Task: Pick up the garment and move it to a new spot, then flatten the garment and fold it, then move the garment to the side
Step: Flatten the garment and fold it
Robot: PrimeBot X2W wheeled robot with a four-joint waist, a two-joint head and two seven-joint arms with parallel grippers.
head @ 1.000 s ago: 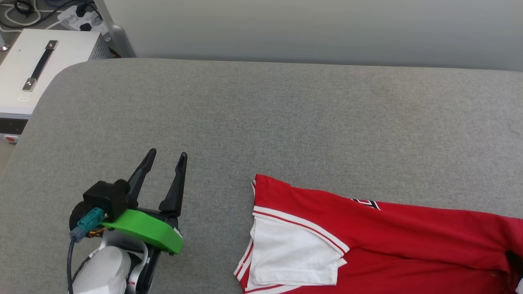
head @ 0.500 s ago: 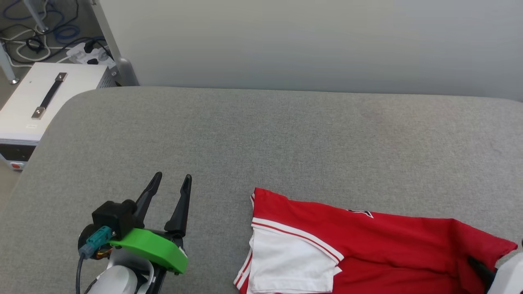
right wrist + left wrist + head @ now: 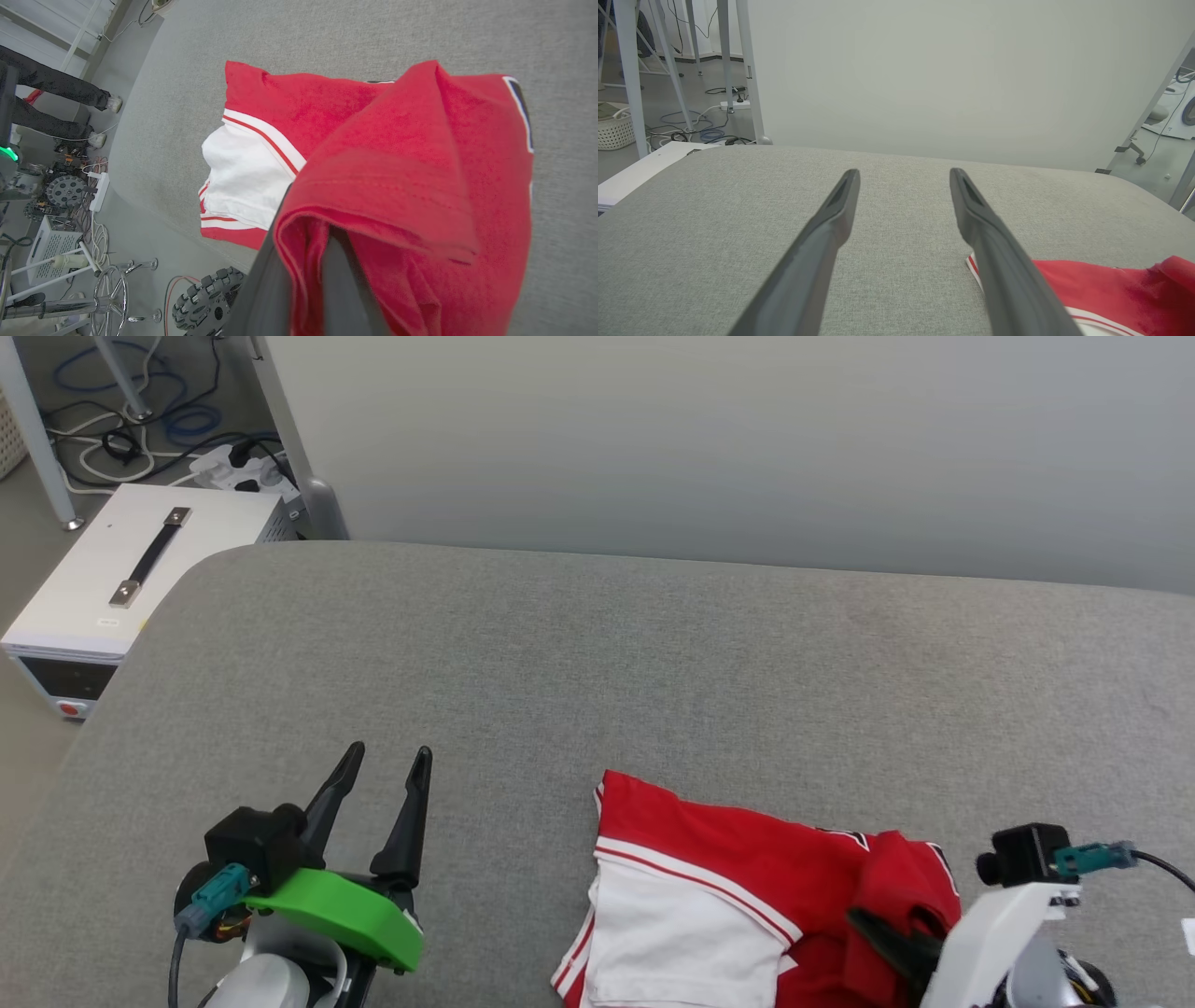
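You look mid-fold: your right hand (image 3: 887, 938) pinches the shirt's (image 3: 747, 859) lifted edge, the rest lying on the table (image 3: 597, 663), near right. Your left hand (image 3: 388, 753) gapes (empty, well apart). Next, lay that edge across squarely.

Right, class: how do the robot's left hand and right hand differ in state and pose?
The left hand is open and empty; the right hand is shut on the garment. The left hand sits apart from the garment; the right hand holds a raised fold. Both have dark fingers.
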